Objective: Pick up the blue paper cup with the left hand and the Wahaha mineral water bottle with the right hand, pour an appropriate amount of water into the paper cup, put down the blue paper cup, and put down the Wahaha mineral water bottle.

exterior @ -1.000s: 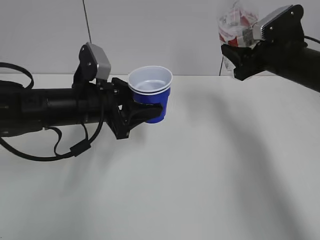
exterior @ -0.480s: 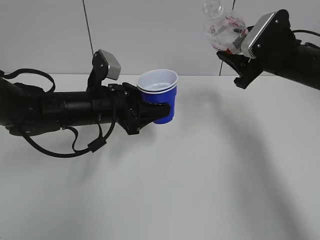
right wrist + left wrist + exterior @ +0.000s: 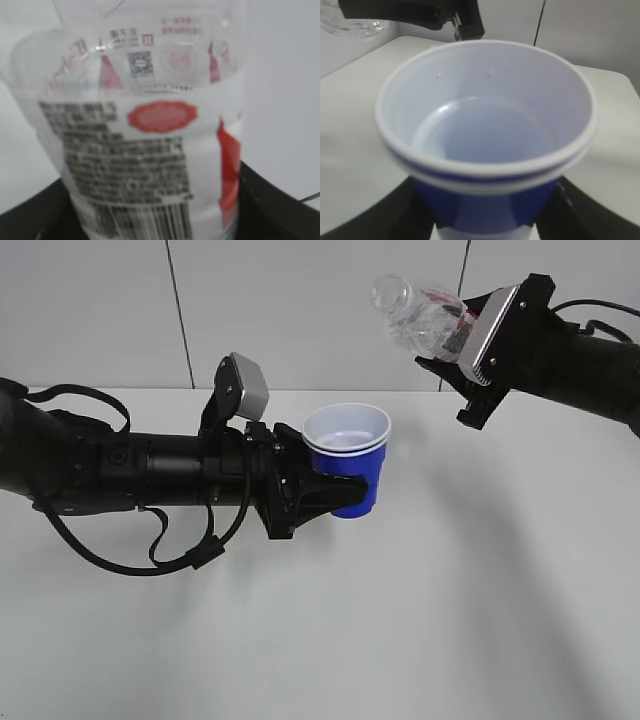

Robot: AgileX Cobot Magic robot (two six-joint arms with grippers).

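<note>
White counter (image 3: 420, 620) and pale wall panels fill the exterior view, with both arms held up above the surface. From the left, the left hand (image 3: 318, 490) reaches in level, its jaws closed around the lower body of the blue paper cup (image 3: 348, 455), which stands upright between them. At upper right, the right hand (image 3: 450, 350) has its jaws clamped on the water bottle (image 3: 420, 315); the bottle is tipped, its open neck pointing up and left, well apart from the cup and higher than it.

The left wrist view looks down into the cup (image 3: 485, 125): a white inside, a doubled white rim, blue wall below, dark jaws on either side beneath it. Whether any water lies in the bottom I cannot tell. Only the right wrist view shows the bottle's label (image 3: 150, 165) close up: red shapes on white, a red oval badge, a small square code, a barcode and blocks of dark print too blurred to read.

Compared with a second ago, the cup has travelled right and a little lower, and the bottle has tilted further over towards the cup.
</note>
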